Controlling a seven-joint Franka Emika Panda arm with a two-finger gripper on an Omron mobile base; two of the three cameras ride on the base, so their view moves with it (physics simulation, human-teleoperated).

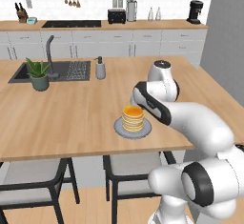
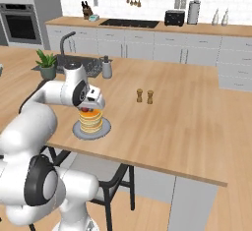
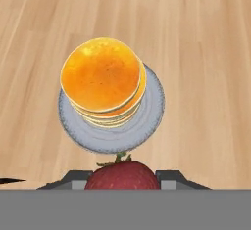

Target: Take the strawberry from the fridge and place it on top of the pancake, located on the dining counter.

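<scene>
the dining counter (image 1: 71, 118) is the largest thing here, a long light-wood top with a sink (image 1: 28, 70) set into its far part and two grey-seated stools (image 1: 33, 182) tucked under its near edge. beside the sink stand a curved grey faucet (image 1: 49, 51), a potted green plant (image 1: 39, 74) and a grey soap dispenser (image 1: 100, 68). in the right base view a pair of small brown salt and pepper shakers (image 2: 144, 96) sits out on the wood, well apart from the plate. near the counter's front edge lies a round grey plate (image 1: 120, 128), and on it the pancake (image 1: 133, 118), a small golden stack with an orange top. the gripper (image 2: 87, 109) hangs just above the stack, pointing down. its fingers are pinched on the strawberry (image 3: 122, 175), which shows red with green leaves at the bottom of the hand view, between the finger tips. the berry sits over the near rim of the plate, just above the stack and not yet resting on it
</scene>
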